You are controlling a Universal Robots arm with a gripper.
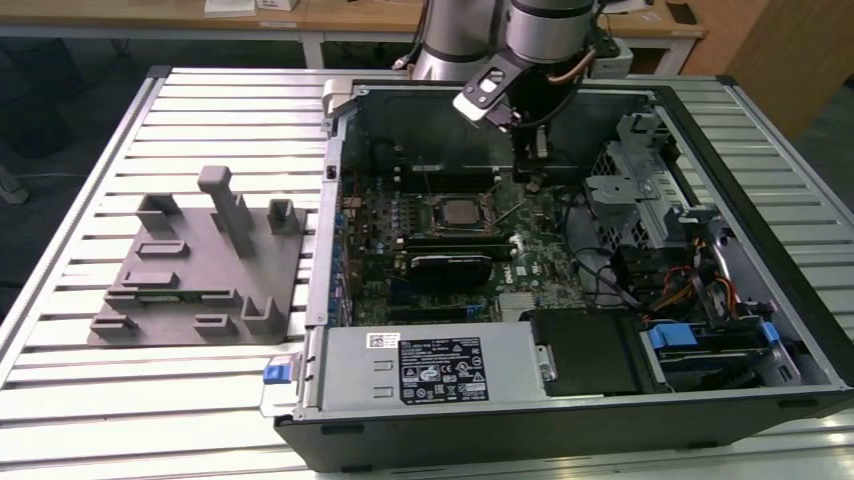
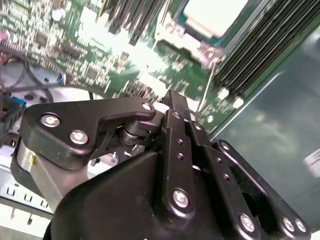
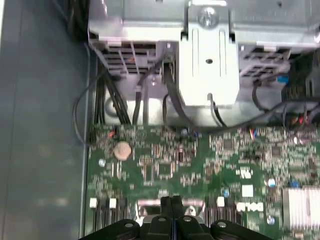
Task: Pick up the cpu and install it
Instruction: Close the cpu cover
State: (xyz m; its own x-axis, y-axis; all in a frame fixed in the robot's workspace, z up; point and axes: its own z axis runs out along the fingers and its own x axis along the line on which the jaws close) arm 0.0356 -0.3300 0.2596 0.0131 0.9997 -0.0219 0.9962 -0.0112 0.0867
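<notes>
We see the small silvery square cpu (image 1: 461, 210) lying in the dark metal-framed socket (image 1: 433, 212) on the green motherboard (image 1: 541, 255) inside an open black computer case (image 1: 561, 425); the black gripper (image 1: 530, 182) hovers just to the exterior view's right of it, fingers (image 3: 166, 204) pressed together on nothing.

Bright light, glare on cpu (image 2: 216, 15)

One cpu (image 1: 461, 210), one grey fixture (image 1: 174, 290), one computer case (image 1: 561, 415) — one hand (image 1: 531, 178)
</notes>
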